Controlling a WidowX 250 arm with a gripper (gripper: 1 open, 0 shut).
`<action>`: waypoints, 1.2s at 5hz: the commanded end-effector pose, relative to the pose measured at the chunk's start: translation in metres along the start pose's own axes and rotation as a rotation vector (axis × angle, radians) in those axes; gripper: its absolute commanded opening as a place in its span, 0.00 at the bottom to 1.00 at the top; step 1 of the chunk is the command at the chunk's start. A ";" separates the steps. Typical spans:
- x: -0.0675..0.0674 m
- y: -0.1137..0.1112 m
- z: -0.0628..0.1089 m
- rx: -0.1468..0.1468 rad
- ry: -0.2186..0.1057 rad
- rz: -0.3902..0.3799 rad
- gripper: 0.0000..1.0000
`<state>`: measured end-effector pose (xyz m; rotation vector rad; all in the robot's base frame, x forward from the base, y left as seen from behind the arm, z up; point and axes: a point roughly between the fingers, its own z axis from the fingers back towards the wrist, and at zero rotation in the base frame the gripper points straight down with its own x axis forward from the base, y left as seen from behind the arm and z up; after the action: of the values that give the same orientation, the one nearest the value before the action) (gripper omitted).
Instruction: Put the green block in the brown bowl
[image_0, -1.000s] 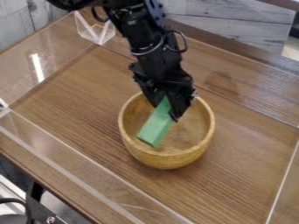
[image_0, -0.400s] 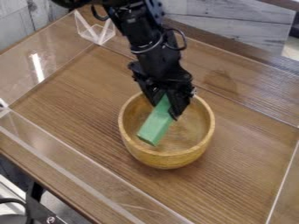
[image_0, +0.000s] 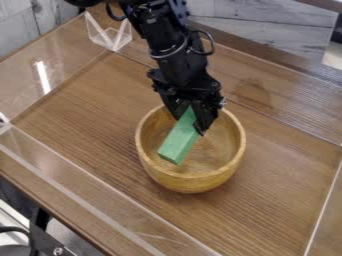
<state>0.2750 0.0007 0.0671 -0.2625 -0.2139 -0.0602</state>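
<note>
End effector (image_0: 195, 118) clamped tight on green block (image_0: 178, 142), tilted inside brown bowl (image_0: 158, 168).

The arm (image_0: 163, 35) is built of glossy black, rounded segments joined in a chain. Thin black cables are looped along its side near the wrist. The gripper (image_0: 195, 117) is also black, blocky, and ended by two short dark fingers.

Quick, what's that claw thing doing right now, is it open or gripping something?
Gripper: closed on the top end of the green block, which leans tilted inside the brown bowl.
</note>
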 end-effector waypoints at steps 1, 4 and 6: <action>0.015 0.000 0.012 0.012 -0.052 -0.015 0.00; 0.016 -0.001 0.011 0.006 -0.040 -0.012 0.00; 0.017 -0.001 0.011 0.002 -0.032 -0.011 0.00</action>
<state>0.2785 0.0002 0.0671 -0.2715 -0.1951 -0.0535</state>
